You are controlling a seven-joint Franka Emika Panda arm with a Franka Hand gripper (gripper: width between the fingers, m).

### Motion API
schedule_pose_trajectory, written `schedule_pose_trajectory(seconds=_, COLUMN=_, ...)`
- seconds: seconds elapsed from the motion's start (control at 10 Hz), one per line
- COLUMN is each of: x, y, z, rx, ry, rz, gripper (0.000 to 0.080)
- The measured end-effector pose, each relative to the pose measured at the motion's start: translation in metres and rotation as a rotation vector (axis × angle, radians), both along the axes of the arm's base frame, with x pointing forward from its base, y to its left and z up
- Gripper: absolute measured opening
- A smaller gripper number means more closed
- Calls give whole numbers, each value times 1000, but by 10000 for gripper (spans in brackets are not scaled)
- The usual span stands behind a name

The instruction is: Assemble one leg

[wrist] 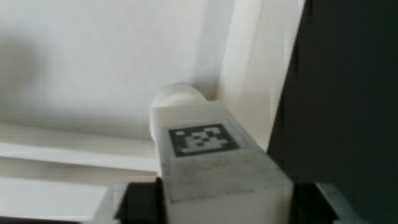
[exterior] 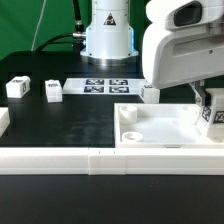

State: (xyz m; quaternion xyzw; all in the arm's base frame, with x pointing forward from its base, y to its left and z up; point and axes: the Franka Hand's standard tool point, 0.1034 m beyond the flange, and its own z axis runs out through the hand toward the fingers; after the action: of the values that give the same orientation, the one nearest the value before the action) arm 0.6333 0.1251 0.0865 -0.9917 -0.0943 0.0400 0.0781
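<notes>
Gripper (exterior: 209, 108) clamped on a leg (exterior: 214, 116) at the right edge of the exterior frame, above the tray's (exterior: 160, 128) right end. In the wrist view, the leg's tag faced the camera beside the tray wall; contact could not be told. A second leg (exterior: 17, 88) and a third leg (exterior: 53, 90) stood at centre left, well apart from the tray.

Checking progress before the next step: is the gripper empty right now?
No, the wrist view shows the gripper holding a tagged white leg.
</notes>
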Motion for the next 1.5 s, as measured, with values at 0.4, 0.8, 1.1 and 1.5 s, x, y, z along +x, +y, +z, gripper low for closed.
schedule_pose_trajectory(seconds=0.4, x=1, y=-2, z=0, rx=-1, ry=11, rz=-186, gripper=311)
schedule_pose_trajectory(seconds=0.8, x=0, y=-1, z=0, rx=-28, ry=33, rz=-657, gripper=310)
schedule_pose_trajectory(seconds=1.1, x=6, y=-3, z=-1, rx=-6, ry=27, rz=-1005, gripper=310)
schedule_pose_trajectory(seconds=1.5, x=6, y=-8, z=-1, rx=60, ry=77, rz=-1452, gripper=310)
